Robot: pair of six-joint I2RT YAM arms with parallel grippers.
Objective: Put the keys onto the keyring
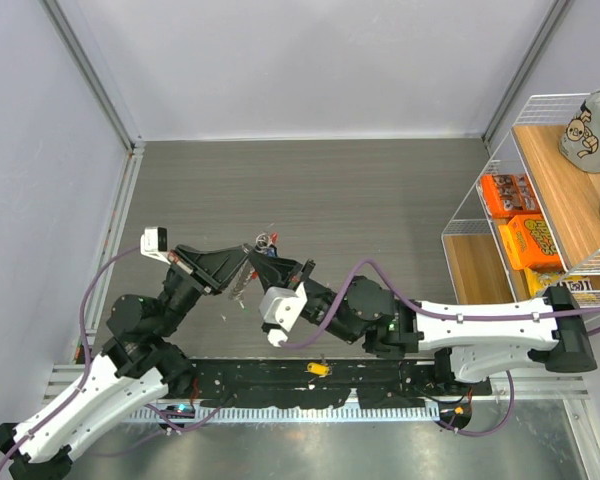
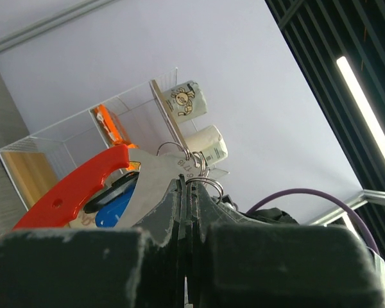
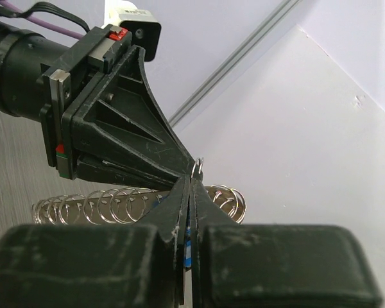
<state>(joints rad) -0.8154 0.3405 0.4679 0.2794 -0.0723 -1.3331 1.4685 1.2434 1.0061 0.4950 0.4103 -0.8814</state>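
The left fingers [image 2: 155, 221] are pressed together on the flat metal blade of one of the keys [image 2: 151, 183], whose red tag [image 2: 70, 192] and blue tag [image 2: 112, 208] fan out to the left in the wrist view. The right fingers [image 3: 163, 221] are closed to a thin seam on the keyring [image 3: 196, 167], whose small ring stands out at their tips and touches the point of the left pair. The keyring's chain [image 3: 109, 205] of silvery links trails sideways just behind those tips. From above, both pairs meet tip to tip over the middle of the grey surface [image 1: 380, 190], with the bunch of keys just beyond them and the chain hanging on the near side. At the right edge stands a wire rack [image 1: 500, 170] holding orange boxes [image 1: 510, 195] and a grey bag with a bear print [image 1: 592, 125], its near end close to the right arm. A small yellow piece [image 1: 318, 368] lies on the black rail [image 1: 240, 378] at the near edge. Bare surface stretches far and right of the fingers up to the pale walls [image 1: 310, 60].
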